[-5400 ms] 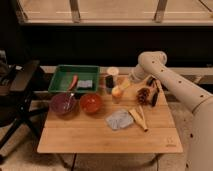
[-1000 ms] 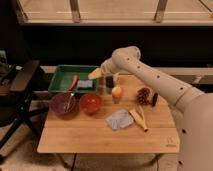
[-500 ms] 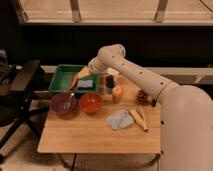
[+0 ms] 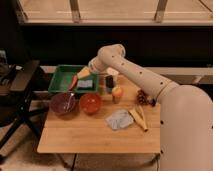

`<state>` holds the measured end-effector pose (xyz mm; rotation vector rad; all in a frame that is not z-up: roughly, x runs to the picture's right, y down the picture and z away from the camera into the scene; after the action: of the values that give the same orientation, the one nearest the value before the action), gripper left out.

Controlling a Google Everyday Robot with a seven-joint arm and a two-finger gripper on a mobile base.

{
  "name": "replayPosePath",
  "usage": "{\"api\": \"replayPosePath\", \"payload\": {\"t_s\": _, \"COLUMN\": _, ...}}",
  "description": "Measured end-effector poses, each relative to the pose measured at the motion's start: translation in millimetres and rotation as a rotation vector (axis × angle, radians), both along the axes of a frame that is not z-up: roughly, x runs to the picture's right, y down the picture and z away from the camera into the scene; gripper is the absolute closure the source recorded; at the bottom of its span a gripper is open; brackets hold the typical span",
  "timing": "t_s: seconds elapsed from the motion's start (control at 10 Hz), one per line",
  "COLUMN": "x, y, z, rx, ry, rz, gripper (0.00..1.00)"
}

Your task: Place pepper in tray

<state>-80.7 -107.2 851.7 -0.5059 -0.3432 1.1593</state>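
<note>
Gripper (image 4: 86, 71), pepper (image 4: 83, 74) over tray (image 4: 60, 76) behind bowls (image 4: 63, 104)

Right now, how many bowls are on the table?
2: the purple bowl left of the red bowl, both in front of the tray. The gripper holds the pepper over the tray.

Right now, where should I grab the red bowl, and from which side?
Probably pinch its near rim from above: the red bowl stands upright and open, with bare table in front. The gripper holds the pepper over the green tray.
</note>
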Motion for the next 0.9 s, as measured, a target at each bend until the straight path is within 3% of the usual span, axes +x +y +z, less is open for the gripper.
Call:
{"api": "replayPosePath", "payload": {"t_s": 0.5, "x": -46.5, "y": -47.7, "z": 35.4, "rx": 0.022, "ry": -0.001, "rz": -0.031, "gripper": 0.2}}
{"api": "replayPosePath", "payload": {"t_s": 0.9, "x": -80.0, "y": -56.9, "z": 43.7, "rx": 0.015, "ry": 0.007, "rz": -0.074, "gripper": 0.2}}
